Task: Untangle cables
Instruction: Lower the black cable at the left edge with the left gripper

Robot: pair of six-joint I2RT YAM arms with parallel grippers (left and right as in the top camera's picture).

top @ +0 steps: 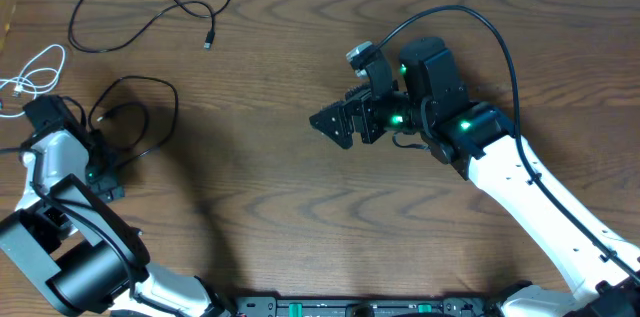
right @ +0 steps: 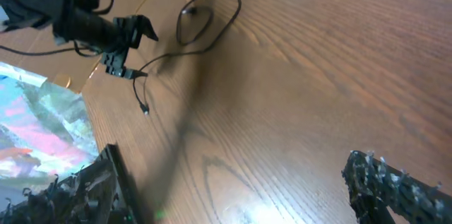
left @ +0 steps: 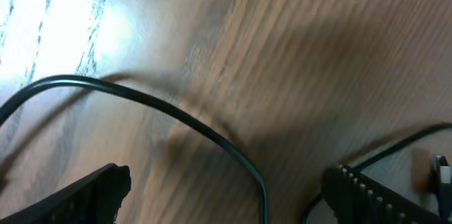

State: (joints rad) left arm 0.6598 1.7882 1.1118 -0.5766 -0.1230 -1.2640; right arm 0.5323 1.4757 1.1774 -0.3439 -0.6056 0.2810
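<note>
At the far left edge of the frame, upper left, the white cable (top: 38, 65) lies in a small bunch on the table (top: 300, 217), close beside the left arm (top: 50, 162). Just right of it the left gripper (left: 229, 174) hangs low over the wood with its jaws spread wide and nothing clamped. The looped black cable (left: 169, 113) runs across the table between its two fingers (left: 99, 189), free of both. That loop spreads out toward the middle left of the overhead view. Above it, in the upper left, the second black cable (top: 209, 37) lies strung out on its own, well apart from the other two. Right of centre, the right gripper (top: 332, 123) hovers over bare wood, fully spread and empty, far from every cord. The three cords look separated, so the main risk is undoing that. If the left gripper pulls away sideways rather than straight up, a finger may hook the strand between the jaws and drag the loop back onto the white cable. The left arm could also brush the white bunch off the table's left edge, since it sits so near both.
</note>
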